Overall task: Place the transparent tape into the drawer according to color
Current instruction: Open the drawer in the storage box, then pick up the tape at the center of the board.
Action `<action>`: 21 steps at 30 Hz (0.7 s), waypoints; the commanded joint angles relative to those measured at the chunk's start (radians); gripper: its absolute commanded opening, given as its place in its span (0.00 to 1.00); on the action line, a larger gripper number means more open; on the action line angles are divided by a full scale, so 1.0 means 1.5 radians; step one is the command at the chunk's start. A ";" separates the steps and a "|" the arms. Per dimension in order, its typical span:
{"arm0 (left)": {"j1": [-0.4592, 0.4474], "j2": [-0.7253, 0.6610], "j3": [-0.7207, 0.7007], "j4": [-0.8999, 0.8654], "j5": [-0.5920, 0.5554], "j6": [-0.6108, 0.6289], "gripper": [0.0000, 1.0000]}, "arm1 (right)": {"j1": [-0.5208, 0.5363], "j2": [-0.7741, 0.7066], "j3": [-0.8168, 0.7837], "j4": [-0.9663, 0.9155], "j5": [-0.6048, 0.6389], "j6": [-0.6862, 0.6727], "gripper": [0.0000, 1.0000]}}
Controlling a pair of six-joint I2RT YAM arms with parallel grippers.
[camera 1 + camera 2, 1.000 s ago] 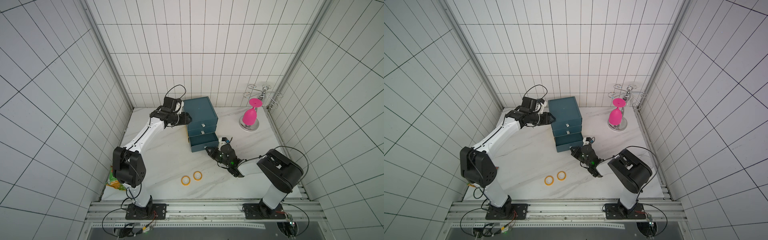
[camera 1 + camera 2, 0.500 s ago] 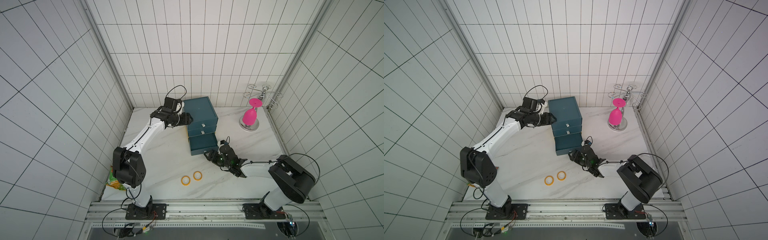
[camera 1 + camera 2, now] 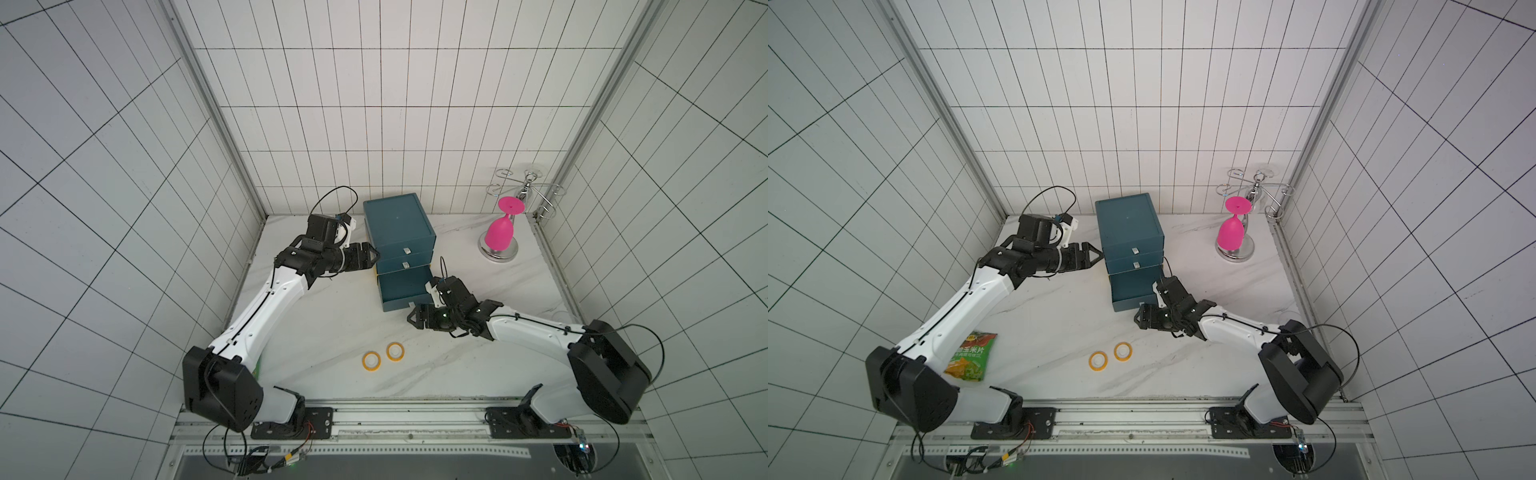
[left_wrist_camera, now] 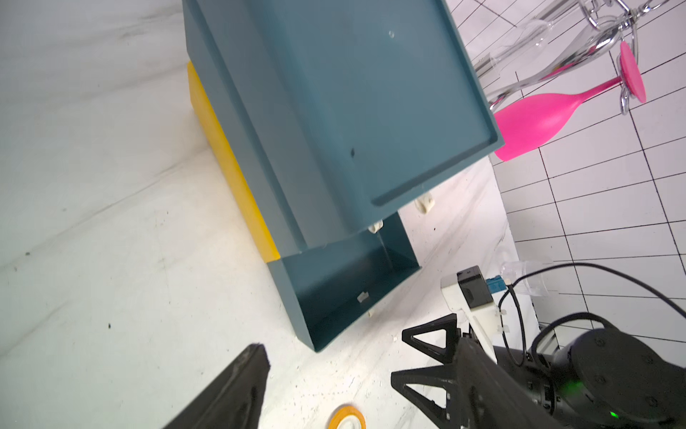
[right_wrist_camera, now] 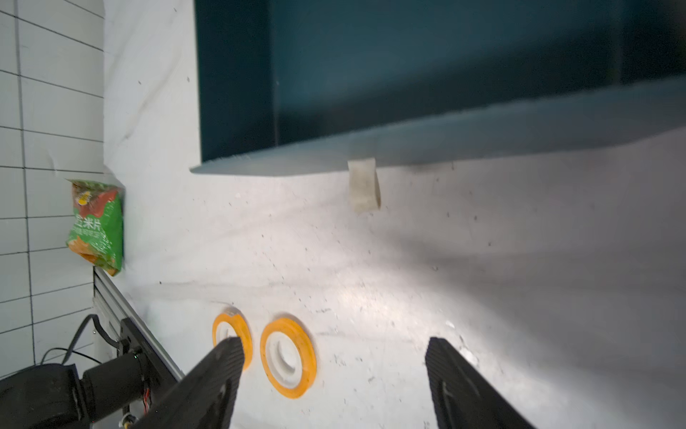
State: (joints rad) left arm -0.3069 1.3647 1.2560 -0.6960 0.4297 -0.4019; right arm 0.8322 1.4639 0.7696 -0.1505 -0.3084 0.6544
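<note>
Currently the cabinet's point(image 3: 398, 224) bottom drawer point(image 3: 405, 286) stands pulled out, bare floor showing; two orange tape rings point(image 3: 371, 360) lie on the worktop point(image 3: 324, 324). At the cabinet's side, the left tool point(image 3: 371, 261) gapes wide; the right tool point(image 3: 415, 322), wide, sits low before the drawer.

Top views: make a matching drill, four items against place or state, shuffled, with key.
1. two orange-yellow tape rings
2. pink plastic goblet
3. green snack bag
4. bottom drawer of the teal cabinet

A. pulled open
B. upside down at the chrome rack
C. beside the left arm's base
D. flat on the white marble tabletop, side by side

Pairs: 1-D, 2-B, 3-C, 4-A
</note>
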 commanded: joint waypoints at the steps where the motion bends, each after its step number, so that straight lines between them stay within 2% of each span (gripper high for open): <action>1: 0.013 -0.047 -0.052 0.026 0.027 -0.024 0.84 | 0.035 -0.006 0.057 -0.137 0.008 -0.096 0.80; 10: 0.040 -0.138 -0.189 0.012 0.041 -0.036 0.88 | 0.138 0.085 0.197 -0.297 0.132 -0.176 0.67; 21: 0.054 -0.206 -0.316 0.021 0.041 -0.073 0.92 | 0.195 0.195 0.289 -0.361 0.172 -0.208 0.63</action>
State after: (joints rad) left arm -0.2272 1.0794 0.8051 -0.6846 0.4885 -0.4938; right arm 1.1088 1.7317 1.1435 -0.6266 -0.0906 0.3717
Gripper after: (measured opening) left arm 0.916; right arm 0.632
